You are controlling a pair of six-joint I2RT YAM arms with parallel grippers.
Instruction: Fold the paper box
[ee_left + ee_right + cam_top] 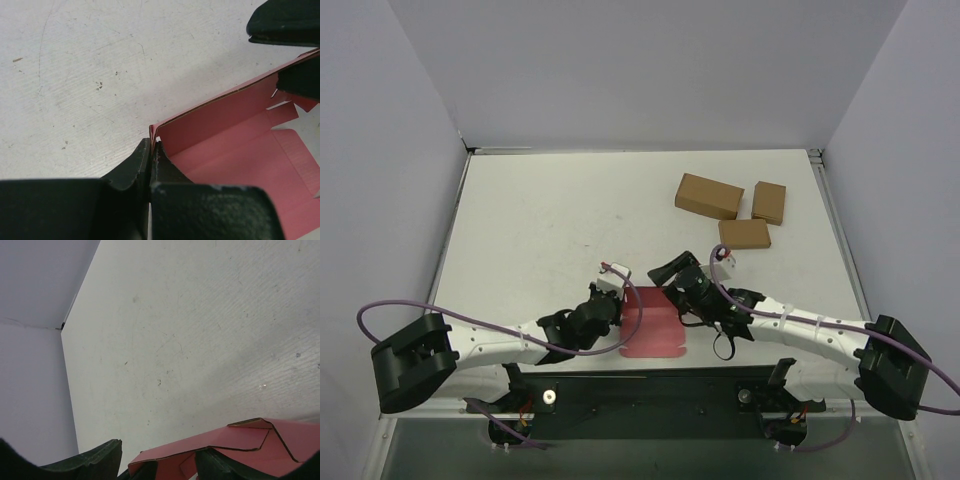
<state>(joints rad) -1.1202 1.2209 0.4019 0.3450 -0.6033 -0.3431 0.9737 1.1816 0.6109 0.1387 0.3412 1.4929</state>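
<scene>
Card first: your paper box [655,322] lies half-formed at the near edge of the table [540,220], between both arms, with one long wall raised. Your left gripper [151,146] is clenched on that wall's left end corner. Your right gripper [162,452] stands parted astride the other end, one finger outside and one inside, while three brown cardboard boxes [710,196] sit well apart at the far right.

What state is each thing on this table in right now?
Paper box: half-folded, one wall raised, top open.
Left gripper: shut, pinching the box's corner.
Right gripper: open, fingers either side of the raised wall.
Brown boxes: closed, lying flat, far from both grippers.
</scene>
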